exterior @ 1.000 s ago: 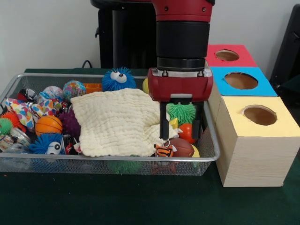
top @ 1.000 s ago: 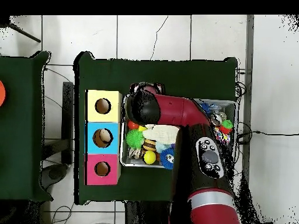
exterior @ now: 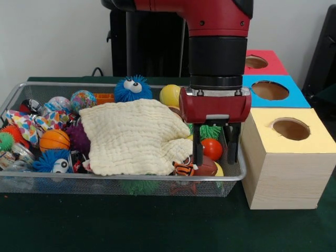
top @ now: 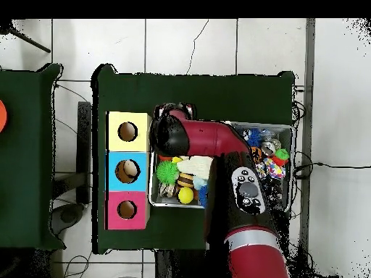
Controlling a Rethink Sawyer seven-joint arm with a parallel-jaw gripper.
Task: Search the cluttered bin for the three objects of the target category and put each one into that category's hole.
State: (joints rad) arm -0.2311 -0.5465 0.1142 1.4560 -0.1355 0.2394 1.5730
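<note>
The bin (exterior: 105,177) is a wide silver mesh tray full of toys, with a cream cloth (exterior: 134,136) lying over its middle. My gripper (exterior: 215,152) is open and hovers above the bin's front right corner, next to the yellow box (exterior: 289,152). Its fingers (exterior: 197,149) are above and in front of a red-orange ball (exterior: 211,148). A green spiky ball (exterior: 210,131) lies just behind it. A brown football (exterior: 207,167) and a tiger toy (exterior: 184,169) lie in front. In the overhead view the arm's wrist (top: 165,137) hides the gripper over the bin (top: 174,205).
Three boxes with round holes stand in a row beside the bin: yellow, blue (exterior: 270,90) and red (exterior: 257,62). A blue fuzzy ball (exterior: 133,89), a yellow ball (exterior: 170,95) and an orange basketball (exterior: 54,140) lie in the bin with several other toys.
My gripper has moved right in the front view, toward the yellow box, and is still above and in front of the red-orange ball. The yellow ball behind the cloth has come into view.
</note>
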